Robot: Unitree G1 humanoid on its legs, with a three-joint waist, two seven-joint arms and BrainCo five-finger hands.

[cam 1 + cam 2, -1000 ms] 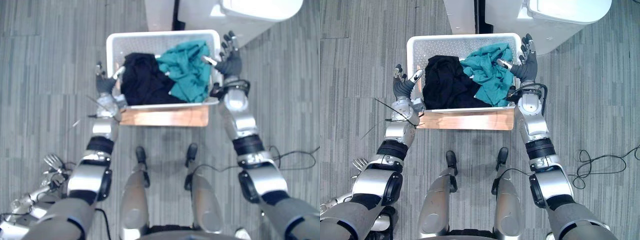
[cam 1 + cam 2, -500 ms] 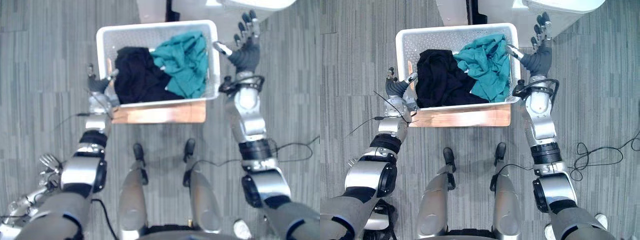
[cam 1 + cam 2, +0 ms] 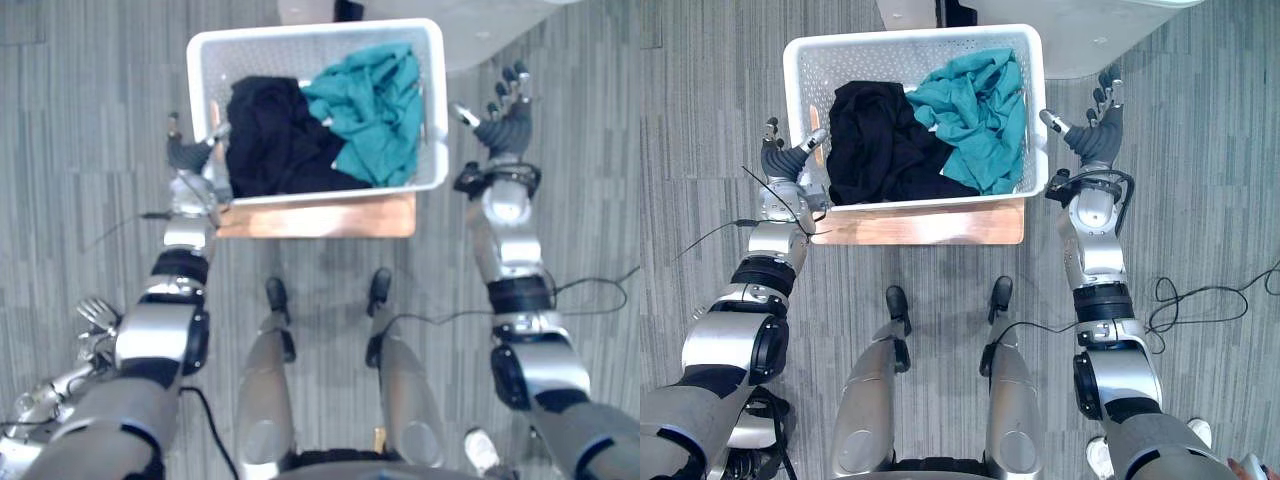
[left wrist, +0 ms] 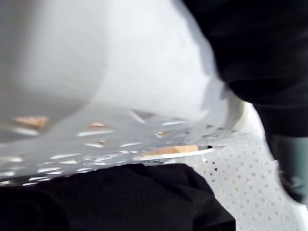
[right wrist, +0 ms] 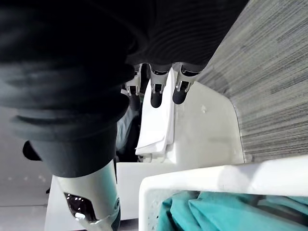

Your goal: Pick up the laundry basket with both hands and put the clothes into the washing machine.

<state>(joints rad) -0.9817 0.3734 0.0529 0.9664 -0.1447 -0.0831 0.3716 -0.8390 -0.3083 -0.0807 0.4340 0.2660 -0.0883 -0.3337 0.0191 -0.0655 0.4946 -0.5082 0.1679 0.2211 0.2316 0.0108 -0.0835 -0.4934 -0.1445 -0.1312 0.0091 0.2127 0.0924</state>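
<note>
The white laundry basket (image 3: 910, 36) stands on a wooden board (image 3: 920, 225) on the floor in front of me. A black garment (image 3: 875, 140) fills its left half and a teal garment (image 3: 975, 110) its right half. My left hand (image 3: 785, 162) rests against the basket's left wall near the front corner, fingers straight and thumb pointing at the wall. That wall (image 4: 120, 72) and the black cloth (image 4: 110, 197) appear very close in the left wrist view. My right hand (image 3: 1097, 140) is open, a short gap to the right of the basket, touching nothing. Its straight fingers (image 5: 156, 91) point past the basket rim (image 5: 216, 178).
The white washing machine (image 3: 1110, 30) stands just beyond the basket's far right corner and also shows in the right wrist view (image 5: 207, 130). Grey plank floor (image 3: 1200, 180) lies on both sides. A person's white shoe (image 3: 1098, 458) is close behind on my right.
My right hand has come off the basket's right wall and moved outward to the right, then back from the far corner. The left hand stays at the left wall. The camera has shifted.
</note>
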